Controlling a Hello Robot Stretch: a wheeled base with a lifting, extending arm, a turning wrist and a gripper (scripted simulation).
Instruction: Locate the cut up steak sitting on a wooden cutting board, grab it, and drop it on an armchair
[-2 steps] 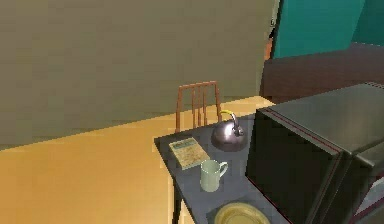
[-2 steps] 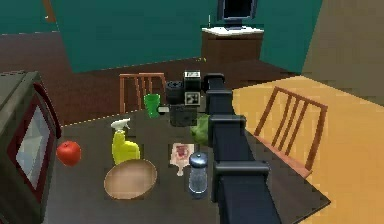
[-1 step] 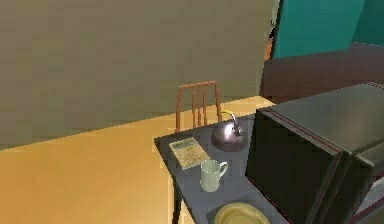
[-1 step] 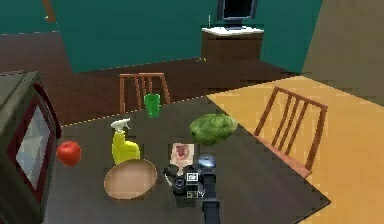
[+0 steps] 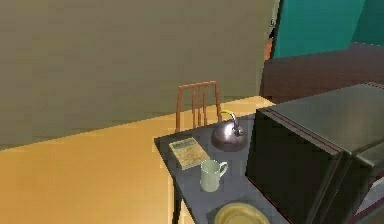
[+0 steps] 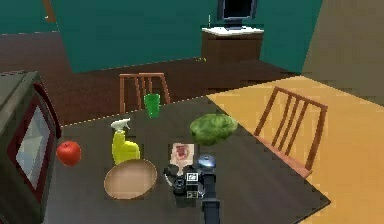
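Working at the near middle of the dark surface point(image 6: 250, 165), the hand point(image 6: 186, 177) sits against the near edge of the small wooden cutting board point(image 6: 173, 157), which carries the reddish steak point(image 6: 182, 152). Contact is unclear, and I cannot tell whether the hand holds anything.

Risks, as judged:
- The steak is cut up, so a grasp may lift one piece and scatter the rest.
- The board looks light and may slide away or come up with the meat.
- Neighbours crowd in: wooden bowl point(image 6: 130, 181) just left, yellow spray bottle point(image 6: 123, 147) beyond it, green leafy lump point(image 6: 213, 126) far right.
- A sideways swing on lifting could topple the bottle.
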